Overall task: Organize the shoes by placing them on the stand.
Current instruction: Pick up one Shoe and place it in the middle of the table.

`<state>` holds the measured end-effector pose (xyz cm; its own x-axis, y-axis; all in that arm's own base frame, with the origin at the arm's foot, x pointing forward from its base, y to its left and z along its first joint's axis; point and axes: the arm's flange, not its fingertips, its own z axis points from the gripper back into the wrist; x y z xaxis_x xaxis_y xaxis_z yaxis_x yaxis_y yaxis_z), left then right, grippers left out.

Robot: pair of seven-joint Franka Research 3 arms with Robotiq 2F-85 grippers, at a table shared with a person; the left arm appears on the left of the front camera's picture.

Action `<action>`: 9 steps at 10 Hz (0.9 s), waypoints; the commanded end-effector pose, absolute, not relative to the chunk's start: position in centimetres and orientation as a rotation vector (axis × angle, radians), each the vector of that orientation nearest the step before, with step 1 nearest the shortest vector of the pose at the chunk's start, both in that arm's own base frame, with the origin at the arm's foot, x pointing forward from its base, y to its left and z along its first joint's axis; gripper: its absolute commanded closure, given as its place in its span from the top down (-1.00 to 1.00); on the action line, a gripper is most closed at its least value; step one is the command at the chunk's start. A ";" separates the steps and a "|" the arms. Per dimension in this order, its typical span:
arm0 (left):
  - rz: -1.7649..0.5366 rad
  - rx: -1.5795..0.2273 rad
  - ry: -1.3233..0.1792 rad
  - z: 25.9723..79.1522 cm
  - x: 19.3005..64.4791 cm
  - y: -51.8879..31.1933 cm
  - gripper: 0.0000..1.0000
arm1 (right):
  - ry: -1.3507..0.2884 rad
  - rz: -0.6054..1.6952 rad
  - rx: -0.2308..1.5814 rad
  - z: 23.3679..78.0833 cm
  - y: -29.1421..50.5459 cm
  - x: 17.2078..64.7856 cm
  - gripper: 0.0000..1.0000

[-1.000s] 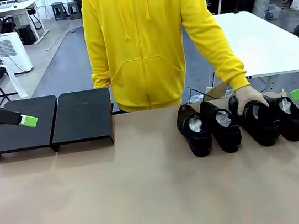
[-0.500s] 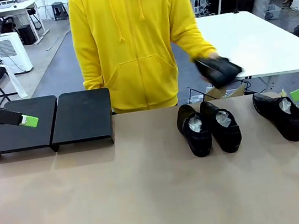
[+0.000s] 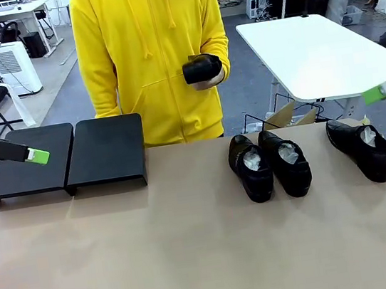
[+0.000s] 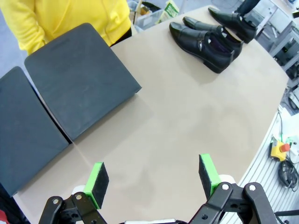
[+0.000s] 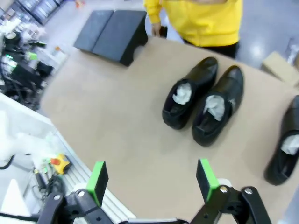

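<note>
Person's hand [image 3: 216,76] has the held shoe [image 3: 201,67] up at chest height past the far edge of the counter [image 3: 195,259], somewhere between the stand [image 3: 105,151] way over on the robot's left and the three shoes sitting on the right half: a pair [image 3: 287,167] side by side, plus a lone shoe [image 3: 365,149] further right. Nothing on the stand yet. Left gripper [image 4: 153,176] is spread wide with nothing in it, hanging by the stand's left end, and right gripper [image 5: 150,178] is equally wide and empty, up over the right edge. Key bit imo: the lone shoe is the one closest to the right gripper, just inboard and below it, long axis running robot-side to person-side with a slight slant, so that arm has the easy reach while the left one is nearer the drop-off. Front view gives you the hand and its shoe; right wrist view looks down on the white paper stuffing [image 5: 183,93]; left wrist view catches the pair side-on and the gap between the stand's two halves
</note>
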<state>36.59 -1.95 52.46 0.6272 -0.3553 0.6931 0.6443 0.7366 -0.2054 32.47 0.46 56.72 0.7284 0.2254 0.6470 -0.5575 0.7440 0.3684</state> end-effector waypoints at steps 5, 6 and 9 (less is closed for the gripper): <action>-0.616 -0.486 -0.687 52.4 36.7 -1.8 1.00 | -0.514 0.448 0.479 56.5 7.3 34.7 1.00; -0.616 -0.486 -0.687 52.4 36.7 -1.8 1.00 | -0.514 0.448 0.479 56.5 7.3 34.7 1.00; -0.616 -0.486 -0.687 52.4 36.7 -1.8 1.00 | -0.504 0.443 0.456 56.2 8.1 35.2 1.00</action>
